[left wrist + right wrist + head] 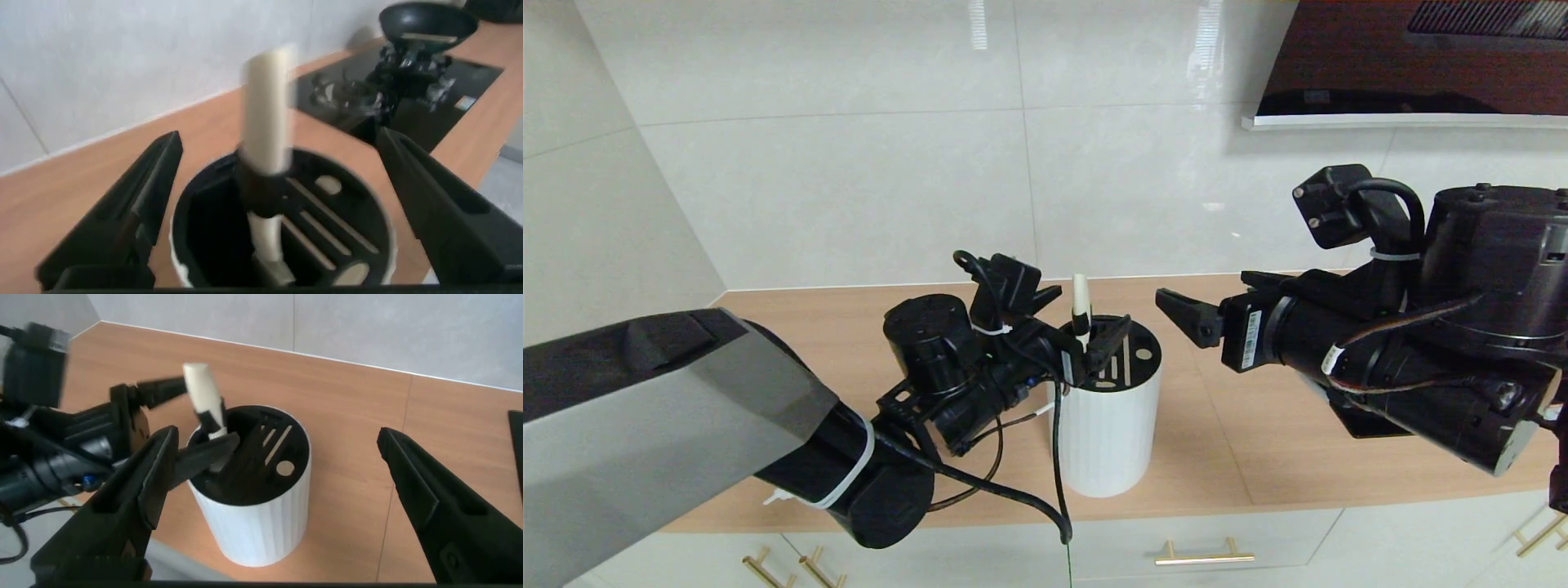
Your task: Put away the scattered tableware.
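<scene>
A white cylindrical utensil holder with a black slotted top stands near the front of the wooden counter. One utensil with a cream handle stands upright in it. My left gripper hovers just over the holder's top, open, with one finger on each side of the handle and touching neither side. My right gripper hangs open and holds nothing, a little to the right of the holder and above it. From the right wrist, the left gripper straddles the handle.
The wooden counter stretches left and right, ending at a tiled wall behind. A black cooktop with a dark pan lies to the right, under a range hood. Drawers with brass handles sit below the front edge.
</scene>
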Controlling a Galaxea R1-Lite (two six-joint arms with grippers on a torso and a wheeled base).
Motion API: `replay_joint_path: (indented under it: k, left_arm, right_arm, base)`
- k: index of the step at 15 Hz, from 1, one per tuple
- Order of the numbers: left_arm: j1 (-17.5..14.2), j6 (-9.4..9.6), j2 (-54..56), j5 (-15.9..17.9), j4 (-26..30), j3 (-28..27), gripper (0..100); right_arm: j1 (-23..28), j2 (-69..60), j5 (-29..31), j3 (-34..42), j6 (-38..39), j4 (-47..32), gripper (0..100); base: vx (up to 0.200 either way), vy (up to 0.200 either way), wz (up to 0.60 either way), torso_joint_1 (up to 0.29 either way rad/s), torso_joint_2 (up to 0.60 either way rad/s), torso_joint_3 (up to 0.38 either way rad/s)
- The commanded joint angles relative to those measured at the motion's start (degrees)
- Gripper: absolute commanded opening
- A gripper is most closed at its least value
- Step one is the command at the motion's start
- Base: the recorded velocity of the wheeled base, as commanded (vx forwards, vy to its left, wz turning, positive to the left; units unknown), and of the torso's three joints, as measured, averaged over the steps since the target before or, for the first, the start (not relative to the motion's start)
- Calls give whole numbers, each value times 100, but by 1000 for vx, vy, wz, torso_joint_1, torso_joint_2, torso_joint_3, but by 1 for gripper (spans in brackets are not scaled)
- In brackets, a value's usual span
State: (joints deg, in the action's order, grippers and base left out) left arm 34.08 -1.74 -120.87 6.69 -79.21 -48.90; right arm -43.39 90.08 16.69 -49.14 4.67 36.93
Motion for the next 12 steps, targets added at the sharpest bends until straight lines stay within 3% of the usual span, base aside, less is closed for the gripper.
replay_joint_path:
  k: [1,3,5,7,10,12]
  left_arm:
    - [2,-19,362,-107,-121,-50,100]
    - [-7,-98,1232,-142,-103,-41,100]
    - [-130,-485,2437,-142,-24,144,100]
    - [-297,-485,3315,-124,134,952,100]
    - [-552,-494,4546,-116,486,2130,100]
    - [-948,-494,5504,-124,1101,2736,100]
  right_arm:
    - [14,-16,1,1,-1,8,100]
    - [199,-69,1,-8,-1,43,100]
    - [515,-236,10,62,8,52,100]
    - [920,-596,71,309,60,60,100]
    - [1579,-1634,54,1302,34,359,100]
    - [2053,-2381,19,1820,8,394,100]
  base:
    - [0,0,0,0,0,0]
    - [0,0,0,0,0,0]
    - [0,0,0,0,0,0]
    - [0,0,0,0,0,0]
    - [0,0,0,0,0,0]
    - [0,0,0,0,0,0]
